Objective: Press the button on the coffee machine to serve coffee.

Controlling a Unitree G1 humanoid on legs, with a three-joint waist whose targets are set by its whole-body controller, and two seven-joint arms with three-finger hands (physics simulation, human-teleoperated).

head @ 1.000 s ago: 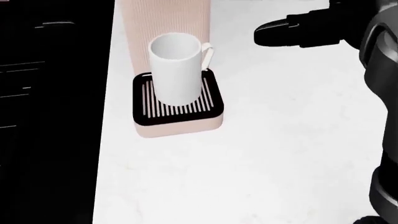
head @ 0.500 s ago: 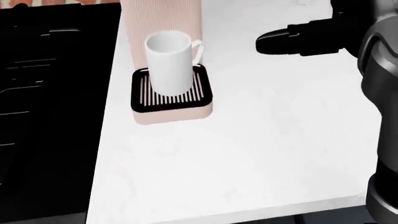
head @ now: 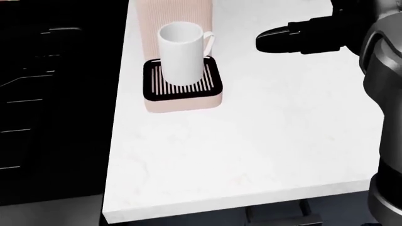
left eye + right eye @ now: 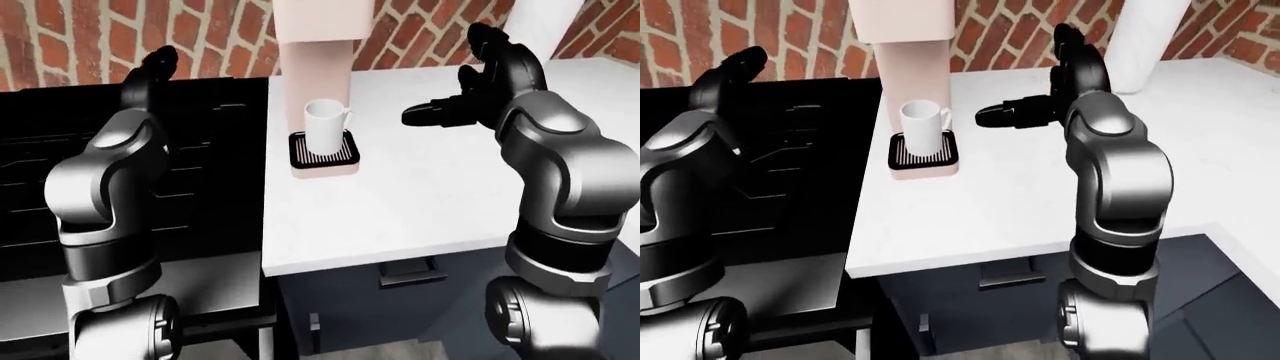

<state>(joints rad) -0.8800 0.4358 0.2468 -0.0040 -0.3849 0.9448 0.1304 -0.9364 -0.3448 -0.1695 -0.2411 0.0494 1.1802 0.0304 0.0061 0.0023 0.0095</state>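
Coffee machine (image 4: 318, 45): pale pink ribbed column standing on the white bench (image 3: 264, 141) at its left edge, against the brick wall (image 4: 60, 37); a white mug (image 3: 183, 52) sits upright on its black slotted drip tray (image 3: 183, 87), handle turned right; its button cannot be made out. Right hand (image 3: 279, 40): hovers above the bench to the right of the mug, near but apart from the machine, fingers pointing left toward it, grasping nothing, though whether they are spread or clenched cannot be told. Left hand (image 4: 150, 71): raised to the left of the machine over a black stove (image 4: 200, 172), fingers' state unclear; nothing stands between right hand and machine.
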